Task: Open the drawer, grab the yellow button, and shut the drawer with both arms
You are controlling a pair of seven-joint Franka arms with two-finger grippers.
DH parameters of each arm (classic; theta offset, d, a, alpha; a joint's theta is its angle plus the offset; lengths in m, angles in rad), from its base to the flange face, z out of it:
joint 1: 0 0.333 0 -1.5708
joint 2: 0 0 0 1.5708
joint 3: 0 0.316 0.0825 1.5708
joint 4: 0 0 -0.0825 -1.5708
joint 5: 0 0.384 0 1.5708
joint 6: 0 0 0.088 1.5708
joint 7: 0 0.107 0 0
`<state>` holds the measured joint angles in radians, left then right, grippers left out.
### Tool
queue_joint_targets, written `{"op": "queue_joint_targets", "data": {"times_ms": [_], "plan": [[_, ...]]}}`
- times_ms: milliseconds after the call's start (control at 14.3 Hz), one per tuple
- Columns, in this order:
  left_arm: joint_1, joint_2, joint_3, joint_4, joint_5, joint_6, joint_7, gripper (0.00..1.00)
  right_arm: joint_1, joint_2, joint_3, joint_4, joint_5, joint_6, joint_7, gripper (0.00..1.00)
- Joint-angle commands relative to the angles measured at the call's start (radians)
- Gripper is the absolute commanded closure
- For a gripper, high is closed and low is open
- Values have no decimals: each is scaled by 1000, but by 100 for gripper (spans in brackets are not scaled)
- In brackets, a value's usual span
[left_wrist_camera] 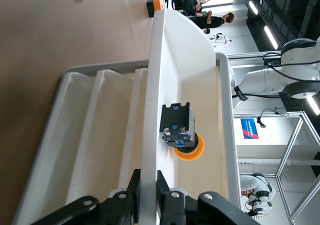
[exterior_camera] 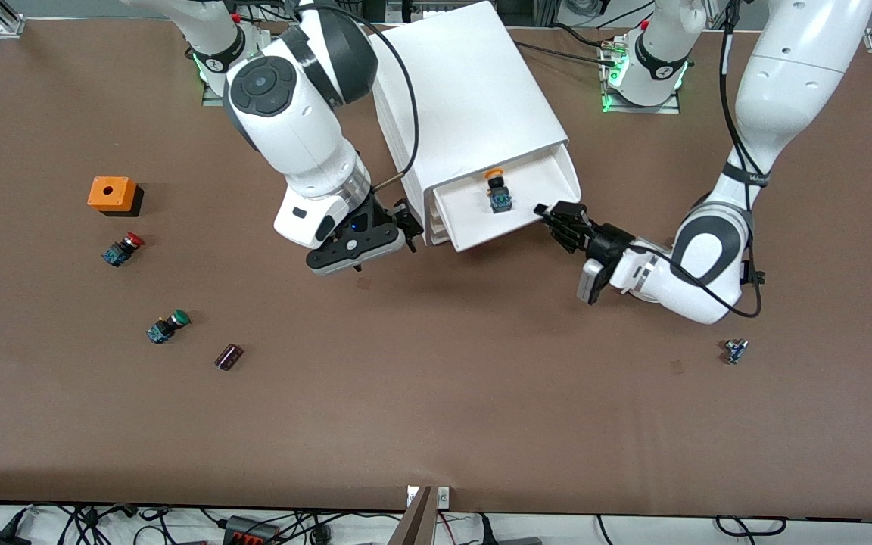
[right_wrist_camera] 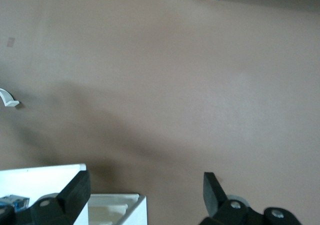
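Nearest the camera, our left hand [exterior_camera: 551, 217] clamps the pulled-out drawer's [exterior_camera: 549, 178] front wall; in the left wrist view, fingers [left_wrist_camera: 162, 185] straddle that rim [left_wrist_camera: 150, 135]. Inside lies the button [exterior_camera: 497, 193] on its side, cap [left_wrist_camera: 190, 152] partly hidden. Beside the cabinet [exterior_camera: 466, 98], our right hand [exterior_camera: 406, 227] hangs open over bare desk [exterior_camera: 436, 393].

The drawer [exterior_camera: 515, 216], the top white tray of the cabinet near the table's edge by the robot bases, stands pulled out. The button [exterior_camera: 497, 193], orange-yellow cap on a black and blue body, lies inside on its side.
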<state>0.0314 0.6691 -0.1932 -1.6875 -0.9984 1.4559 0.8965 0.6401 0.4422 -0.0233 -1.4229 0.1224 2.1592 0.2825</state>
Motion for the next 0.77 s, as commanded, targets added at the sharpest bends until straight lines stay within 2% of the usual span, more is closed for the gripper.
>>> {"op": "queue_joint_targets", "data": {"times_ms": [0,140,210,279,349,489,699], "plan": [[1,76,6,91,55,14,-39,97,32,68,-9,108,16,2,27,0],[1,76,12,97,55,14,-39,95,64,96,-12,154,11,5,93,0],[1,76,17,98,55,14,-41,75,76,105,-14,165,5,7,110,0],[1,76,17,98,54,14,-42,3,93,115,-17,173,0,8,121,0],[2,69,17,101,54,12,-51,0,113,125,-20,182,0,8,139,0],[15,64,18,153,58,-2,-127,0,141,144,-21,193,-23,10,191,0],[33,60,21,291,168,-101,-344,0,210,202,-20,254,-101,5,294,0]]}}
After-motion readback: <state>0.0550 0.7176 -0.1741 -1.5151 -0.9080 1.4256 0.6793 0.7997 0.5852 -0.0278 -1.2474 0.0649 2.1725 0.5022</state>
